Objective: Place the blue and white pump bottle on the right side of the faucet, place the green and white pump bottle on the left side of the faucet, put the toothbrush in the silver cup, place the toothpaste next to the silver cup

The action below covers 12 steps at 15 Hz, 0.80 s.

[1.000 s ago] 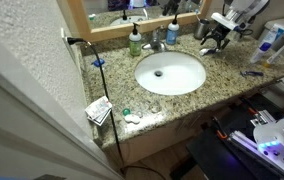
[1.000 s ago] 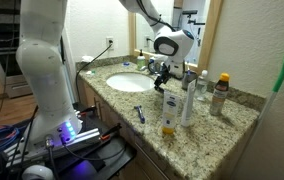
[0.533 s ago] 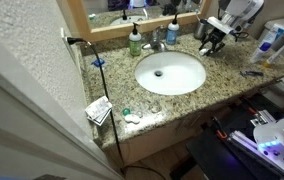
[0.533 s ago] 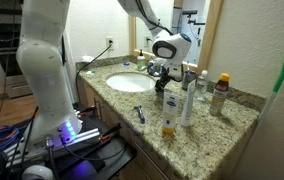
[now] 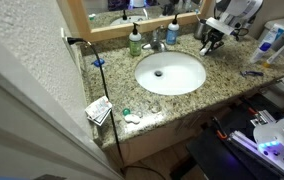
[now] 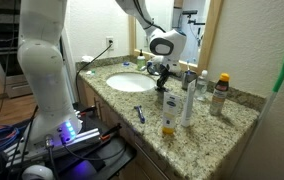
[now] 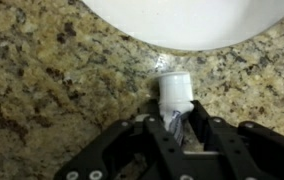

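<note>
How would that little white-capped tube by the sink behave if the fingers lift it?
The toothpaste tube looks small, so probably light. Its body between the fingers looks creased, so it likely squashes rather than stays stiff. Lying flat on the speckled counter, it may roll a little if nudged sideways.

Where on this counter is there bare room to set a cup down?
Free: the granite strip in front of the basin, between the small clutter at the front corner and the blue-handled item. Crowded: around the faucet behind it, and the bottle cluster at the far end.
</note>
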### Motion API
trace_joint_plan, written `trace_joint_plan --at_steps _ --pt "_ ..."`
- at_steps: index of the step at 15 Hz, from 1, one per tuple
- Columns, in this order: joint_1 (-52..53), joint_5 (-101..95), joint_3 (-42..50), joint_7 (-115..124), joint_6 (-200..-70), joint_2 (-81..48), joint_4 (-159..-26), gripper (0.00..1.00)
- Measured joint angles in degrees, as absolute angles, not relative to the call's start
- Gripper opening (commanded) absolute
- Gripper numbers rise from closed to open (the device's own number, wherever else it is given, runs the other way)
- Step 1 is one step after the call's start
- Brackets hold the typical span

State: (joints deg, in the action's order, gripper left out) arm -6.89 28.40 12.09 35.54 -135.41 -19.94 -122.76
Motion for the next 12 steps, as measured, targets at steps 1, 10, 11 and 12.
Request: trace_joint_plan --at_steps 1,10,11,12 --pt "-6.4 25.7 12.0 35.2 -135.3 -19.5 -122.8 0.1" --pt "-6.3 22.9 10.6 28.6 -133.0 -17.0 -120.6 0.1" --pt "-6.1 23.1 10.2 28.9 -135.5 -18.0 -120.0 0.1" --pt "-5.9 23.3 9.5 29.1 -136.9 -19.3 -118.5 0.1"
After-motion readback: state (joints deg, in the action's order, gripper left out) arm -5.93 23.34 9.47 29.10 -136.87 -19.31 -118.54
